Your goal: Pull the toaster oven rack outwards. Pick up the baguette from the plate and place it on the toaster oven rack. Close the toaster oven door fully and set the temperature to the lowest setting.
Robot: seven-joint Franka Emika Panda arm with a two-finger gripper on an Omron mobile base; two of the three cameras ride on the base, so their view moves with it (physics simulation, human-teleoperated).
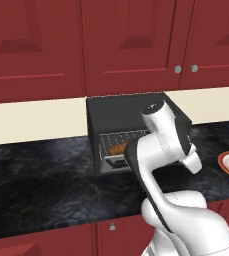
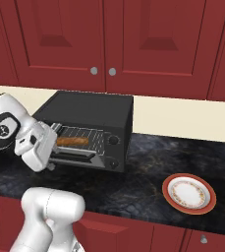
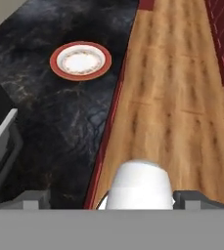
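inside the toaster oven [image 2: 92, 123] we see the baguette [image 2: 72, 141] lying on the toaster oven rack [image 2: 79, 138].
the toaster oven door [image 2: 74, 156] hangs partly open below it. our gripper [image 2: 49, 147] sits just beside the oven's left front, and we cannot tell how its fingers stand. well apart to the right, an empty red-rimmed plate [image 2: 189, 193] rests on the dark marble counter [image 2: 148, 167] beneath red cabinets [image 2: 109, 39].
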